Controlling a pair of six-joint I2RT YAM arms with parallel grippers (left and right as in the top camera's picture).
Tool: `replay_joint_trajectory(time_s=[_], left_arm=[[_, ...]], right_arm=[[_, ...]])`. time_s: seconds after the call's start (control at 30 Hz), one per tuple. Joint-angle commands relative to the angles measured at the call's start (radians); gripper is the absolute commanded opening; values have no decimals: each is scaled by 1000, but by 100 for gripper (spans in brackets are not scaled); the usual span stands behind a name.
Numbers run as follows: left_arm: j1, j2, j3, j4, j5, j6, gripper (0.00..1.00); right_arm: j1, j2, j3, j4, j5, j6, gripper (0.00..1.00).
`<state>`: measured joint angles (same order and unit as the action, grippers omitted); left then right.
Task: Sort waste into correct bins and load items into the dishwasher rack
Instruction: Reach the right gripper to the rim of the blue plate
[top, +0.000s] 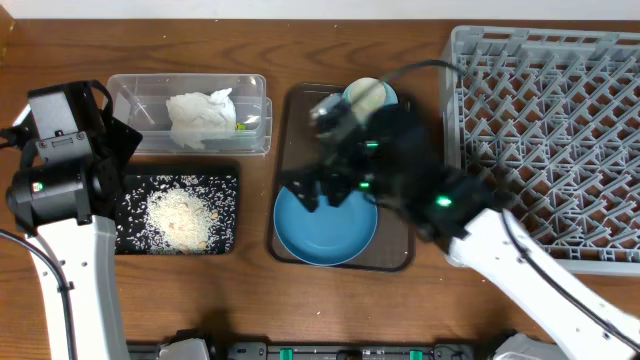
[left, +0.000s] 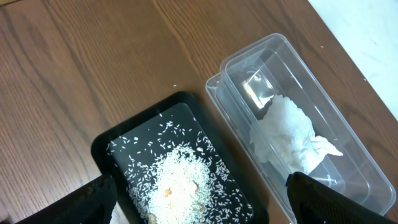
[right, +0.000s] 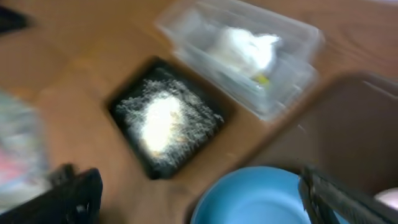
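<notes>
— Two grippers to cover. Left gripper (left: 202, 186) first?
— Spread wide, gripping nothing. Framed between its fingers (left: 93, 199): black tray (left: 102, 146) flat on the table (left: 81, 74), white rice (left: 177, 177) heaped mid-tray, loose grains scattered around the heap.
— And beyond those fingers?
— Clear tub (left: 292, 62), just beside the tray's long edge, ahead of one fingertip. Inside it: crumpled white napkin (left: 286, 134), plus a small yellow-green wrapper (top: 240, 125) at the napkin's edge, toward the tub's end nearer the brown serving tray.
— Next over?
— Brown serving tray (top: 295, 130), just beside both tub and black tray. On it, large dark-blue bowl (top: 325, 235) upright at the near end, small light-blue bowl (top: 372, 95) at the far end, pale inside. Cannot tell whether another bowl sits nested there.
— Right gripper (right: 200, 177)?
— Fully spread as well, holding nothing. Poised over the serving tray, between the two bowls as seen from overhead. Dark-blue bowl's rim well below its fingers (right: 81, 196), between them in the wrist view. Black tray and tub farther ahead of the fingertips, blurred in the wrist view.
— Rightmost?
— Grey dishwasher rack (top: 560, 150), off behind the right gripper's fingers and apart from them, near the serving tray's far side. Open lattice bottom, low walls.
</notes>
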<state>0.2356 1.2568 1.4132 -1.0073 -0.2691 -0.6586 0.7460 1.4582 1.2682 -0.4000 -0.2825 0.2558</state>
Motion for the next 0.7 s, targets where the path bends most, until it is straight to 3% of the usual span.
replay_joint_trajectory(time_s=[0.0, 0.2, 0.67], left_arm=[[5, 4, -3, -2, -20, -13, 90], [5, 4, -3, -2, -20, -13, 90], [5, 4, -3, -2, -20, -13, 90]], right_arm=[[39, 130, 178, -145, 267, 14, 99], [108, 385, 422, -444, 319, 6, 99], [269, 605, 444, -580, 248, 6, 99]])
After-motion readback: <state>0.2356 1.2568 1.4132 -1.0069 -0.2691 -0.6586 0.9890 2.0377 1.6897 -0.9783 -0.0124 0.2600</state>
